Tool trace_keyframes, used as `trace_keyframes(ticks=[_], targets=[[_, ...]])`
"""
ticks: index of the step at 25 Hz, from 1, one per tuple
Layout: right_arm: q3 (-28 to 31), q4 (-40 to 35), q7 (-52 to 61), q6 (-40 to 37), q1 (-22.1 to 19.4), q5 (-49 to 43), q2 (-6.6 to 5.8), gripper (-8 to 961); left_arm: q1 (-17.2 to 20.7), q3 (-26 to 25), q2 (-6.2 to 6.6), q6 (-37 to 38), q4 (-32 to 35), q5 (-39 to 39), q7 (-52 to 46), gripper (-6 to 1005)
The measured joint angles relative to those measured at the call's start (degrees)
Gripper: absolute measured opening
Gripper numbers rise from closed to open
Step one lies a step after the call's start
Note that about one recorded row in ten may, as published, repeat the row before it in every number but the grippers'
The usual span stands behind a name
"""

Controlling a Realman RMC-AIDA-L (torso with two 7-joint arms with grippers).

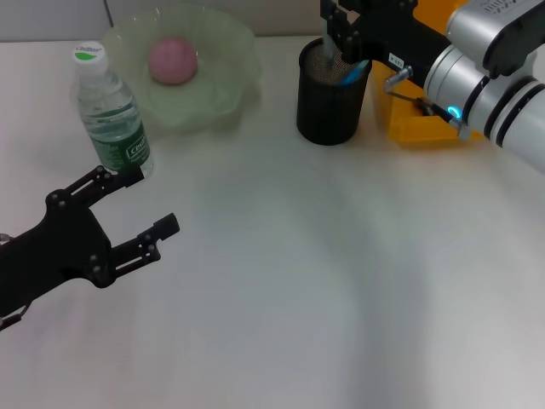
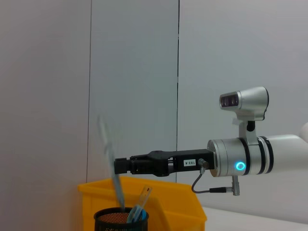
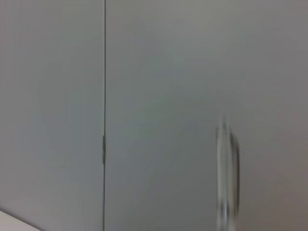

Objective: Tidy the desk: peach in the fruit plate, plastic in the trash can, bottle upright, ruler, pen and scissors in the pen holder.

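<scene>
The peach (image 1: 173, 60) lies in the pale green fruit plate (image 1: 230, 81) at the back left. In front of the plate's left side the bottle (image 1: 111, 111) stands upright. My left gripper (image 1: 149, 200) hovers open and empty near the bottle's base. My right gripper (image 1: 336, 30) hangs over the black pen holder (image 1: 330, 102), also seen as gripper (image 2: 122, 166) and pen holder (image 2: 120, 219). Blue scissors handles (image 1: 353, 75) and the clear ruler (image 2: 143, 196) stick out of the holder. A blurred pale slender strip (image 2: 109, 161) stands over the holder by that gripper; I cannot tell if it is the pen. No plastic shows.
The yellow trash can (image 1: 426, 128) stands just to the right of the pen holder, largely covered by my right arm (image 1: 485, 77); it also shows as the trash can (image 2: 168, 202). The white desk (image 1: 324, 281) stretches out in front. A grey panelled wall (image 3: 144, 96) rises behind.
</scene>
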Motion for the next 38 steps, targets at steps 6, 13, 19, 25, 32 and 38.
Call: trace_keyframes(ticks=[6, 13, 19, 25, 32, 38], targets=[[0.17, 0.0, 0.39, -0.46, -0.63, 0.12, 0.0, 289, 0.15, -0.02, 0.12, 0.09, 0.17, 0.0, 0.0, 805], [0.39, 0.1, 1.13, -3.63, -1.46, 0.16, 0.0, 505, 0.49, -0.02, 0.18, 0.6, 0.41, 0.0, -0.01, 805], [2.77, 0.8, 6.29, -13.92, -3.78, -0.04, -0.55, 792, 0.47, 0.23, 0.23, 1.25, 0.6, 0.25, -1.82, 805], [13.02, 5.28, 16.58, -41.45, -8.31, -9.8, -3.92, 817, -0.79, 1.57, 0.52, 3.09, 0.64, 0.67, -5.82, 805], [26.67, 11.0, 24.82, -62.9, -8.05, -38.76, -10.32, 816, -3.14, 7.67, 0.92, 2.92, 0.72, 0.83, -11.22, 804], [29.93, 11.19, 26.73, -64.51, -5.89, -59.25, -11.16, 815, -4.82, 11.84, 1.71, 1.65, 0.79, 1.52, -16.06, 804]])
